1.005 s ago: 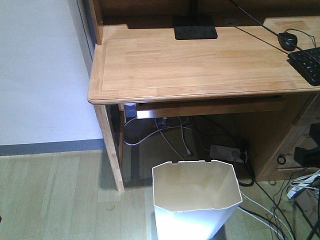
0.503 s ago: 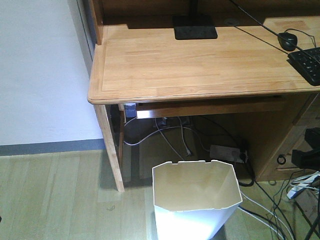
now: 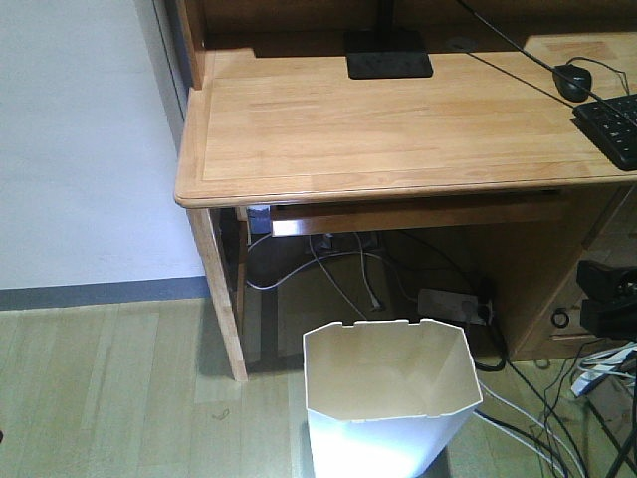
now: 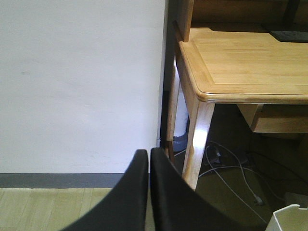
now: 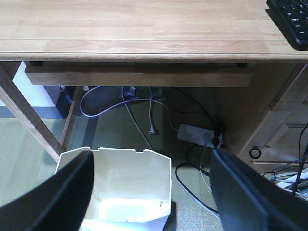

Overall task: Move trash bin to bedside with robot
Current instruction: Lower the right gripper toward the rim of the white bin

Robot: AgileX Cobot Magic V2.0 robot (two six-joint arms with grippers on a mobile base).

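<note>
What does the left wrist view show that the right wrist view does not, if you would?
Left wrist only: the shut left gripper. Right wrist only: the open right gripper, power strip and keyboard corner. Both: the white wall, the grey baseboard, the wooden desk, the cables beneath it and the trash bin, only its corner in the left view.

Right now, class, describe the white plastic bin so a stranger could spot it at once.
Find the light wooden desk. On the floor in front of its open underside stands the white thin-walled plastic bin. Unlike the grey cables and white power strip behind it, it is open-topped with an angular notched rim.
</note>
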